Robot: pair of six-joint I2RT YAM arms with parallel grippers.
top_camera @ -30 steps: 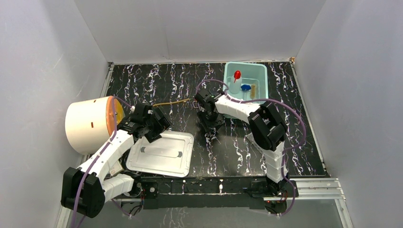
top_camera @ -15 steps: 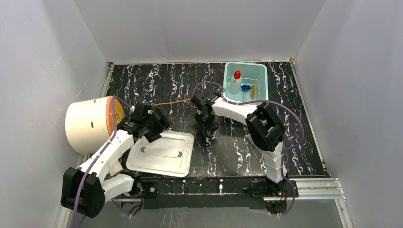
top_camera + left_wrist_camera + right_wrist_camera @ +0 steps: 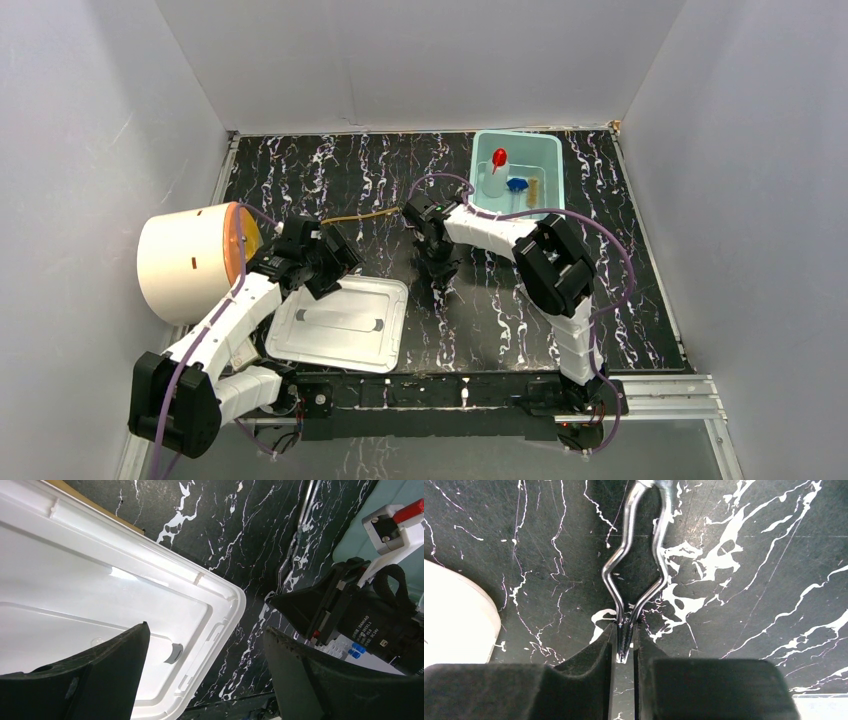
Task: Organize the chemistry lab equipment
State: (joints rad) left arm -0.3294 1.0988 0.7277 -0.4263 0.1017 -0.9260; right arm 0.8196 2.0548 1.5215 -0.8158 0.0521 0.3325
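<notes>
1. grip first: the right gripper has its fingers pinched on the joined tips of the wire tongs. the tongs lie flat on the black marble table, mid-table, just right of the white lid.
2. i'd judge the hold shallow, right at the very end. lift slowly and level so the long bowed wires don't swing or twist out.
3. the likely goal is the teal bin at far right, where the red-capped squeeze bottle already stands. clear its near wall, then let go low inside.
4. the left gripper hangs spread wide and empty over the lid's back edge. it is best kept clear of the carry path.
5. writing: small white print on the right arm's black motor housing seems to read "damiao". the rest is too small, and nothing else is legible.
</notes>
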